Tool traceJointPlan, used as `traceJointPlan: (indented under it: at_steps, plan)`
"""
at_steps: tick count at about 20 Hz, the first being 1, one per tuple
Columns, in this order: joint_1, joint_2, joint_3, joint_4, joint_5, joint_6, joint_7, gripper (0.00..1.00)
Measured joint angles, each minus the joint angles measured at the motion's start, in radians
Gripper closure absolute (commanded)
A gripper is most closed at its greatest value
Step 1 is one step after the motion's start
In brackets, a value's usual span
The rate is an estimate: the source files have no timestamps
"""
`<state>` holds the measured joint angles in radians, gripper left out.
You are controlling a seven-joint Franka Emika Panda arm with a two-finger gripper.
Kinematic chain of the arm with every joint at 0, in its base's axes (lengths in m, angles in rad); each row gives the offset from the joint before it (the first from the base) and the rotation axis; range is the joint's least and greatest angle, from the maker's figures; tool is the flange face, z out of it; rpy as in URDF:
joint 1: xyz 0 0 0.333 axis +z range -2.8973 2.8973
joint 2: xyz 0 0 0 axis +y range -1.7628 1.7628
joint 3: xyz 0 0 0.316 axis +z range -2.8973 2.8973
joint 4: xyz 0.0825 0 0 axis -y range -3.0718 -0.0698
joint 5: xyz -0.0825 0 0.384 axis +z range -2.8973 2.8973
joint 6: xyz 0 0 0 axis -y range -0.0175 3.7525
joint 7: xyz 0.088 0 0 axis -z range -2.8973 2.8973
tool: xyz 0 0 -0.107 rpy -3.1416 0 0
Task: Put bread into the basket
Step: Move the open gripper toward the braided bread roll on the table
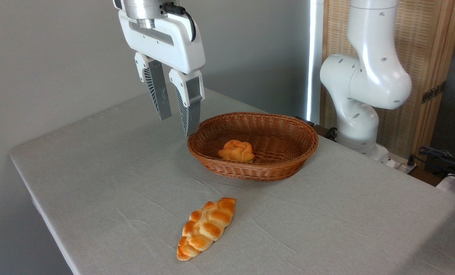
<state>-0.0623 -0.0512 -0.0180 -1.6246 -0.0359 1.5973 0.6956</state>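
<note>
Lying on the grey tablecloth (116, 183) near the front edge, the braided bread (206, 228) sits apart from the wicker basket (288, 126), which holds a small knotted bun (236, 150). The gripper (178, 124) hangs above the basket's left rim, fingers parted and empty.

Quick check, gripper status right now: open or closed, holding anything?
Gripper: open, empty, hanging above the table just left of the basket. The braided loaf lies untouched on the table.

The gripper (177, 125) hangs pointing down, jaws apart and empty
</note>
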Motion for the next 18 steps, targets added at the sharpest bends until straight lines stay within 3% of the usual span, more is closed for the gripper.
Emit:
traceJointPlan:
  at_steps: [18]
  plan:
    - [0.014,-0.026,0.002,-0.047,0.001,0.0,0.0,0.0]
